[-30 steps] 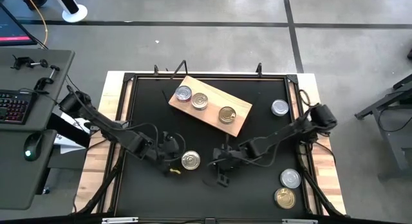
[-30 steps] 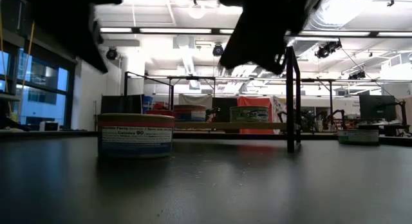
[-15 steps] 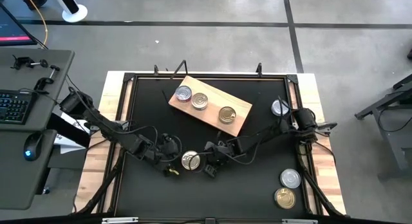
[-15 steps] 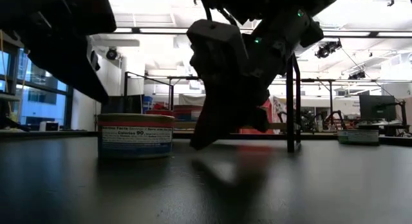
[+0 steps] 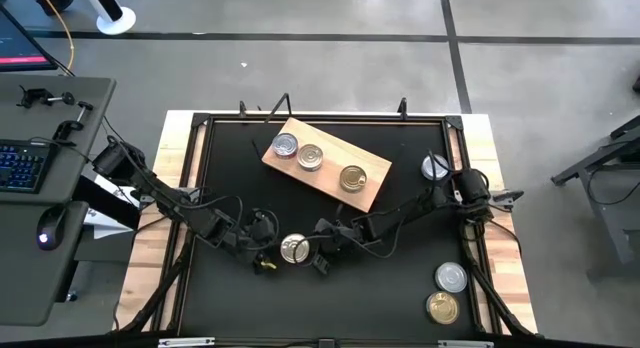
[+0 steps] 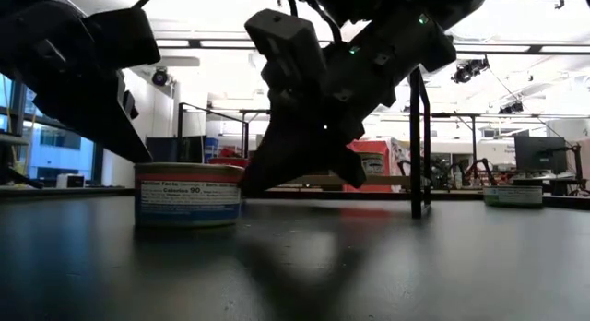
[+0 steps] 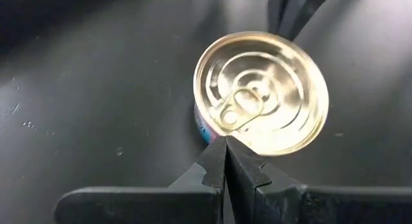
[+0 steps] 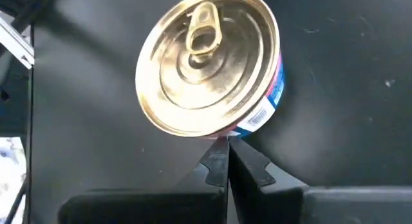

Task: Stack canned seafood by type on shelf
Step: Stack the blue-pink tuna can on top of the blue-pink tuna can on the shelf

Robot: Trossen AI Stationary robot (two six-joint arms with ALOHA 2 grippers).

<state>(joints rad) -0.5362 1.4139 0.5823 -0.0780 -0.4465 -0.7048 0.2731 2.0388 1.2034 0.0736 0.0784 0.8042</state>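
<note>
From my console the black tabletop (image 5: 400, 288) looks matte and finely scuffed. On it the shelf (image 5: 378, 182) lies slantwise, a pale wooden plank with visible grain, carrying three round flat tins: a silver-lidded one (image 5: 285, 145), another silver one (image 5: 311, 157) touching it, and a gold-lidded one (image 5: 352, 177) set apart.

The tin I am working on, the gold ring-pull tin (image 5: 294, 249), stands on the tabletop well in front of the shelf. Its paper band is blue, white and red, and I can read "Calories 90" on it (image 6: 188, 195).

The left gripper (image 7: 224, 161) sits on one side of that tin, its fingers clenched together, tips at the rim. The right gripper (image 8: 226, 161) is on the opposite side, fingers likewise pressed together, tips just beside the wall.

Right of the shelf sits another silver tin (image 5: 433, 167); two more, silver (image 5: 451, 277) and gold (image 5: 442, 307), lie far off at the tabletop's near right corner.
</note>
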